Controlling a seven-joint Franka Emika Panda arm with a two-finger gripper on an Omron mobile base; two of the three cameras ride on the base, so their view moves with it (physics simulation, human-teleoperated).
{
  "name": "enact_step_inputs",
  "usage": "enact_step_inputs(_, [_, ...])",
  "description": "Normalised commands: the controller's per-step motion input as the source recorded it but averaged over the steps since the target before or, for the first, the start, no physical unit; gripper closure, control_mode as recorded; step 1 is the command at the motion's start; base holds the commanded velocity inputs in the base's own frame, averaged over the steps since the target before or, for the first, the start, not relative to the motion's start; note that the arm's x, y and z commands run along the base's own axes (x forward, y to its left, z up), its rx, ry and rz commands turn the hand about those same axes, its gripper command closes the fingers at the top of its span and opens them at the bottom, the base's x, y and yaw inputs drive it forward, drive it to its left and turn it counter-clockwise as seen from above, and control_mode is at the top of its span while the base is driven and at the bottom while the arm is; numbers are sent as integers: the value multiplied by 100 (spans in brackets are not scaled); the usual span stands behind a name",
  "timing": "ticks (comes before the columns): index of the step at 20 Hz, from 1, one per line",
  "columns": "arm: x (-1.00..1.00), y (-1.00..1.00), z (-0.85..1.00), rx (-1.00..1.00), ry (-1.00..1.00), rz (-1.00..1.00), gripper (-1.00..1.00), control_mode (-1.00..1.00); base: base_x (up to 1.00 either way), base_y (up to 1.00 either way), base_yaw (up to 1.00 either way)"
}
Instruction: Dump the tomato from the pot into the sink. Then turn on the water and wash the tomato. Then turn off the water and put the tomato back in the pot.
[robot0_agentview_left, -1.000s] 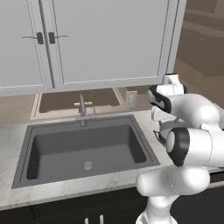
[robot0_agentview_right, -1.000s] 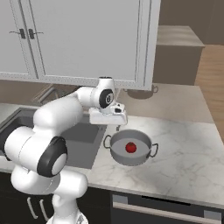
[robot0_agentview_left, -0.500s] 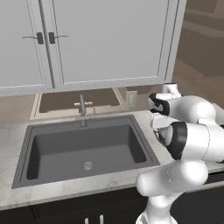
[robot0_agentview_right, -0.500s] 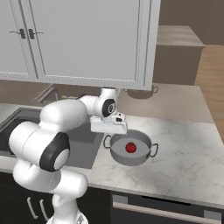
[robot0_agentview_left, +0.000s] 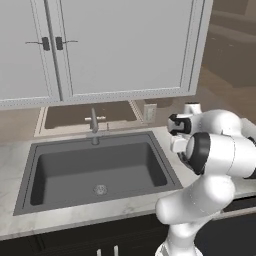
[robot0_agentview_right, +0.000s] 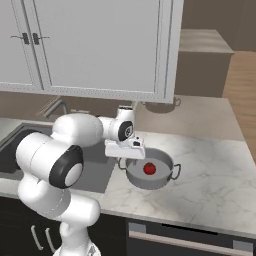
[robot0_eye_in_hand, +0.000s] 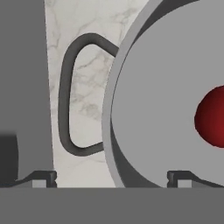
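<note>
Gripper (robot0_eye_in_hand: 111, 177) open wide above the pot (robot0_eye_in_hand: 166, 87) handle, seemingly not touching; tomato (robot0_eye_in_hand: 213, 116) inside.

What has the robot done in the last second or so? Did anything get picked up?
The arm has swung its claw down towards the near handle of the pot; it now hangs open just above that loop handle. Nothing was picked up. The pot, the tomato inside it and the sink stayed put, and no water runs.

The tomato (robot0_agentview_right: 149, 169) lies in the pot (robot0_agentview_right: 161, 178), right of the sink (robot0_agentview_left: 95, 172).
</note>
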Motion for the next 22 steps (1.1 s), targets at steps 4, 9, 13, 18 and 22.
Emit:
enact_step_inputs(4, [13,0,-15,0,0,0,-100,-100,0,0,0])
enact_step_inputs(9, [12,0,-11,2,0,0,-100,-100,0,0,0])
enact_step_inputs(13, [21,0,-11,3,0,0,-100,-100,0,0,0])
enact_step_inputs(18, [30,0,-9,1,0,0,-100,-100,0,0,0])
enact_step_inputs(22, [15,0,-3,0,0,0,-100,-100,0,0,0])
